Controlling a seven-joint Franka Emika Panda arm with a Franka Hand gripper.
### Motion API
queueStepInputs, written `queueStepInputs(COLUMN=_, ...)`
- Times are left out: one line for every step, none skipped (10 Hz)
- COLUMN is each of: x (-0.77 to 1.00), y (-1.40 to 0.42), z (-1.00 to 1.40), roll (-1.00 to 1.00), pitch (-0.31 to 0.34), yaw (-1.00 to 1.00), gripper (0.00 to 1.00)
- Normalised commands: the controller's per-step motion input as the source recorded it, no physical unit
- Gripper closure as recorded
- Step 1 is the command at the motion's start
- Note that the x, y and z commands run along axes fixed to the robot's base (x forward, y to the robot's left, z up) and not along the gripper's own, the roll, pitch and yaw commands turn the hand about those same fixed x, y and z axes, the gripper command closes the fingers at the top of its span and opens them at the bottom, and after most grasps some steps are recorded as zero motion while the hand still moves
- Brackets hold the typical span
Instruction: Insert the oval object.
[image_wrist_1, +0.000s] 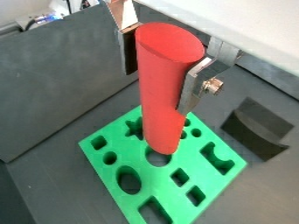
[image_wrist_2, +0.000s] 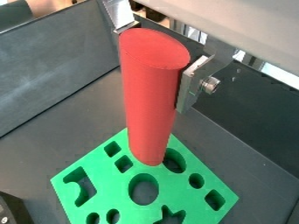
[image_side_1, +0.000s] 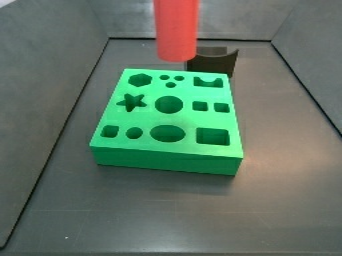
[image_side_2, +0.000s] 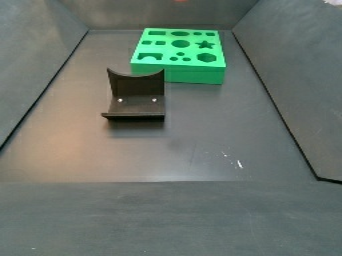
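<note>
The oval object, a tall smooth red peg (image_wrist_1: 163, 87), hangs upright in my gripper (image_wrist_1: 160, 74), which is shut on its upper part; both wrist views show it (image_wrist_2: 152, 96) between the silver fingers (image_wrist_1: 197, 80). Its lower end hovers above the green block (image_wrist_1: 176, 179) with shaped holes, apart from it. In a side view the peg (image_side_1: 177, 28) hangs over the far edge of the block (image_side_1: 167, 125), with the gripper out of frame above. The block's oval hole (image_side_1: 166, 133) lies in its near row. Only the peg's lower tip shows at the top edge of the side view showing the block (image_side_2: 183, 52) far off.
The dark curved fixture (image_side_1: 214, 58) stands on the floor beside the block's far corner; it also shows in a side view (image_side_2: 134, 95) and a wrist view (image_wrist_1: 260, 127). Dark walls (image_side_1: 54, 110) ring the grey floor.
</note>
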Motion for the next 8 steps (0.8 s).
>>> queueStepInputs(x=-0.41, y=-0.61, z=-1.0, roll=0.0, pitch=0.0, yaw=-0.15, gripper=1.0)
queueStepInputs(x=-0.26, y=-0.85, z=-1.0, roll=0.0, pitch=0.0, yaw=-0.05, gripper=1.0)
queueStepInputs(x=0.0, y=-0.97, z=-1.0, roll=0.0, pitch=0.0, yaw=0.0, gripper=1.0)
queueStepInputs(x=0.32, y=-0.36, z=-1.0, roll=-0.01, pitch=0.0, yaw=-0.01, gripper=1.0)
queueStepInputs(x=0.42, y=0.0, z=-0.79, roll=-0.04, pitch=0.007, yaw=-0.17, gripper=1.0)
queueStepInputs(x=0.37, y=0.0, z=-0.66, roll=-0.01, pitch=0.05, yaw=-0.23, gripper=1.0)
queueStepInputs(x=0.09, y=0.2, z=-0.49, roll=0.0, pitch=0.076, yaw=-0.24, gripper=1.0)
queueStepInputs(x=0.02, y=0.06, z=-0.4, roll=-0.03, pitch=0.029, yaw=-0.23, gripper=1.0)
